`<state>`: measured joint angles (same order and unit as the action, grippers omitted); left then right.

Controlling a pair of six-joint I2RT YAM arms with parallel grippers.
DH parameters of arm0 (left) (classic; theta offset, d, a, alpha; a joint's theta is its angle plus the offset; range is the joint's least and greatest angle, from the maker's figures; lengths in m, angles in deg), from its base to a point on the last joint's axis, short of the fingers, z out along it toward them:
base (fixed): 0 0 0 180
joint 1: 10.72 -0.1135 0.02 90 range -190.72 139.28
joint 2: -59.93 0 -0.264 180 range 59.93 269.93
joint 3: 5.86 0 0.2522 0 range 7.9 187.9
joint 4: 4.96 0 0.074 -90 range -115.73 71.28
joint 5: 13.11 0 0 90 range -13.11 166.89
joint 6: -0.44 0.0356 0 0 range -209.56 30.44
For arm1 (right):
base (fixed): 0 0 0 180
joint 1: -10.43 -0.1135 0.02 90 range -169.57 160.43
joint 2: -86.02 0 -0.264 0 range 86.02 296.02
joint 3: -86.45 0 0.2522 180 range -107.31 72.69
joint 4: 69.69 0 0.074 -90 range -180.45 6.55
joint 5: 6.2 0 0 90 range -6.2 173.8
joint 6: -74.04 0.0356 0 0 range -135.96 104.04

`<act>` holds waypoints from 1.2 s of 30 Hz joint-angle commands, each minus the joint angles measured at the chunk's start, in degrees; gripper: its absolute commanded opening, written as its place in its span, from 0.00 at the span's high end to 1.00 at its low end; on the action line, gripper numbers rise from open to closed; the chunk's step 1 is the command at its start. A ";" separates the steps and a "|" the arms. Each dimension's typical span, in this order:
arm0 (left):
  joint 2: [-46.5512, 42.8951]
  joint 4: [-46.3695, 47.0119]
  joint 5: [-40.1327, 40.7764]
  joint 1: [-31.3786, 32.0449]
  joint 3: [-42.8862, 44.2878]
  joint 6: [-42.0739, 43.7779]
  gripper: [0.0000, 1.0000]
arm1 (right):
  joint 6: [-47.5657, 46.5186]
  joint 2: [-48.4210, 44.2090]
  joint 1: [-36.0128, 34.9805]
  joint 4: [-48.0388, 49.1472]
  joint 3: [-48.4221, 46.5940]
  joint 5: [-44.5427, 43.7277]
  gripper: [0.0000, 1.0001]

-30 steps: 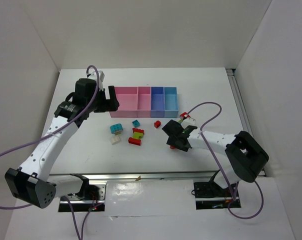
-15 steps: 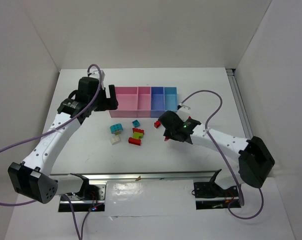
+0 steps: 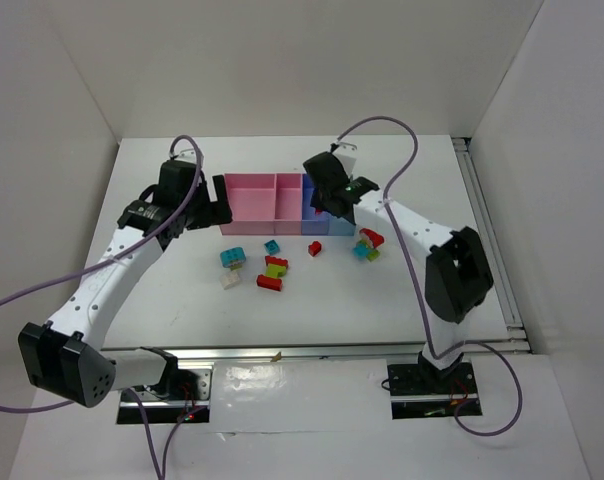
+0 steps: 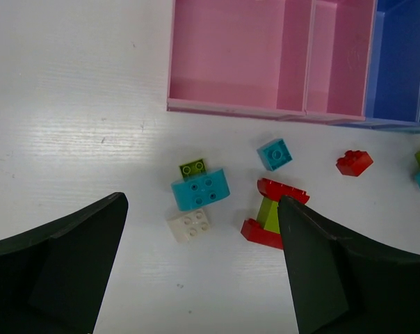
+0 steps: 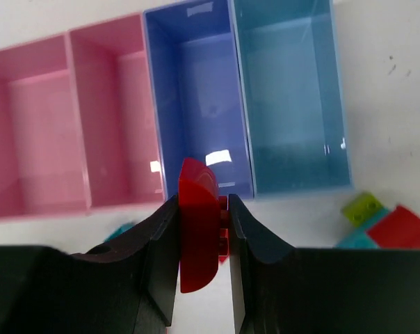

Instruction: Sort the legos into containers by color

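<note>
Four joined open rectangular plastic bins (image 3: 247,205) sit in a row toward the far side of the white table (image 3: 332,290): two pink on the left, then the dark blue bin (image 5: 196,90), then the light blue bin (image 5: 286,90). My right gripper (image 5: 202,209) is pressed together on a red curved plastic brick (image 5: 196,191), pinched upright between both fingers and well off the table. From above, that gripper hangs over the row at the dark blue bin. In the right wrist view the brick's rounded top lines up with the dark blue bin's near wall. My left gripper (image 4: 203,202) is spread wide, holding nothing, by the left end of the row. Its wrist view looks down on loose bricks on the table. A large teal brick (image 4: 201,189) touches a small yellow-green brick (image 4: 192,168) on its far side. A whitish brick (image 4: 189,225) lies just beside its near side, and a small teal square brick (image 4: 275,154) sits apart to the right. A stack of red and yellow-green pieces (image 4: 272,209) is partly hidden by my finger. A lone small red brick (image 4: 354,162) lies farther right, near the bins' front wall. By the light blue bin's near right corner sits a cluster of red, teal and yellow-green bricks (image 3: 367,243); whether they are joined, I cannot tell.
</note>
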<state>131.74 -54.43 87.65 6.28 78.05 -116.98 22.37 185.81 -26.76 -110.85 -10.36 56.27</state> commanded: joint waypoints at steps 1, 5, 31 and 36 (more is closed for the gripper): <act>0.87 -2.17 -1.27 -0.29 1.39 -1.06 0.00 | -5.19 5.92 2.73 4.02 -7.99 2.22 0.84; 0.35 -2.18 -1.27 -0.29 0.34 -1.06 0.00 | -7.12 12.09 5.10 3.49 -14.50 4.85 0.84; 2.81 -2.18 -1.89 -0.29 0.95 -1.06 0.00 | 0.08 -9.44 -1.83 8.23 19.76 8.63 0.10; 3.95 -2.18 -2.94 -0.29 2.01 -0.53 0.00 | 3.86 -4.35 -3.86 9.91 20.47 7.06 0.10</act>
<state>135.04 -56.75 85.53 6.28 77.76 -117.20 22.48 179.62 -30.12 -105.16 9.97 64.38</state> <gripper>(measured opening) 1.001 0.896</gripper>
